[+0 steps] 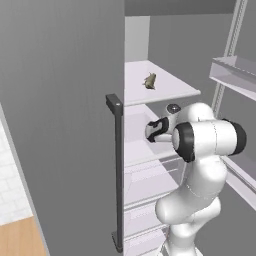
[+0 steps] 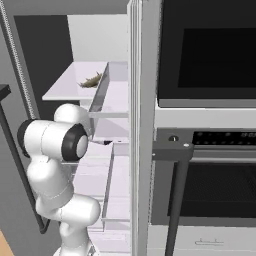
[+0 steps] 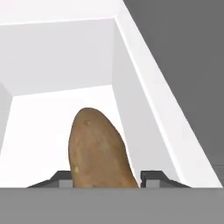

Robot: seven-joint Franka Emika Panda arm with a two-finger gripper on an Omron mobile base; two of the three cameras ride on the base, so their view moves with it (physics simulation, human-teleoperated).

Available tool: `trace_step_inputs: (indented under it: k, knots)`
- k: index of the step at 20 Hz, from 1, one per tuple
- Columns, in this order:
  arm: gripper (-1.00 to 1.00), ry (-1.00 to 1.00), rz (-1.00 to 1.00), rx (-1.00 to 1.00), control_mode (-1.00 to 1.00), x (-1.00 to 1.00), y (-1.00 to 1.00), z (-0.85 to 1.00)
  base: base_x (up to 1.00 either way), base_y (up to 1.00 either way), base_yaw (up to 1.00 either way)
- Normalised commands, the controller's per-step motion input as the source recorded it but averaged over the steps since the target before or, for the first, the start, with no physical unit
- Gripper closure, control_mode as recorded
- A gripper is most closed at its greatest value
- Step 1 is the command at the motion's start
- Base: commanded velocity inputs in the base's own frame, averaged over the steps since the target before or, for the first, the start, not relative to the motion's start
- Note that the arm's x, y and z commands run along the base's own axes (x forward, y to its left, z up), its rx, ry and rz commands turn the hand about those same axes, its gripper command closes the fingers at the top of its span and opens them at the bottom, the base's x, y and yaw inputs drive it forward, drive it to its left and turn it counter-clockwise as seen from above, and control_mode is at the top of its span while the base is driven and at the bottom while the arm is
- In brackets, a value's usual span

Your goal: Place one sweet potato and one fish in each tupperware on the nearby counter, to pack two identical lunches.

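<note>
Inside the open fridge, the gripper (image 3: 106,178) had its jaws around the sweet potato (image 3: 99,151) for lifting out, a fish (image 1: 150,80) shelved at twelve o'clock.

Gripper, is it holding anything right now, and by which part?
The gripper has a sweet potato between its fingertips at the near end; whether it is clamped or just straddled cannot be told.
</note>
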Motion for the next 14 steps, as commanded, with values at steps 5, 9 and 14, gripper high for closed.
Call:
trace_step_inputs:
  k: [5,9,14]
  knots:
    - [1.00,-0.14,0.00,0.00,-1.00,-0.68,0.36,0.97,0.00,0.00,0.00]
    - [1.00,-0.02,0.00,0.00,-1.00,-0.95,0.31,1.00,0.00,0.00,0.00]
    - [1.00,0.01,0.00,0.00,-1.00,-1.00,0.21,1.00,0.00,0.00,0.00]
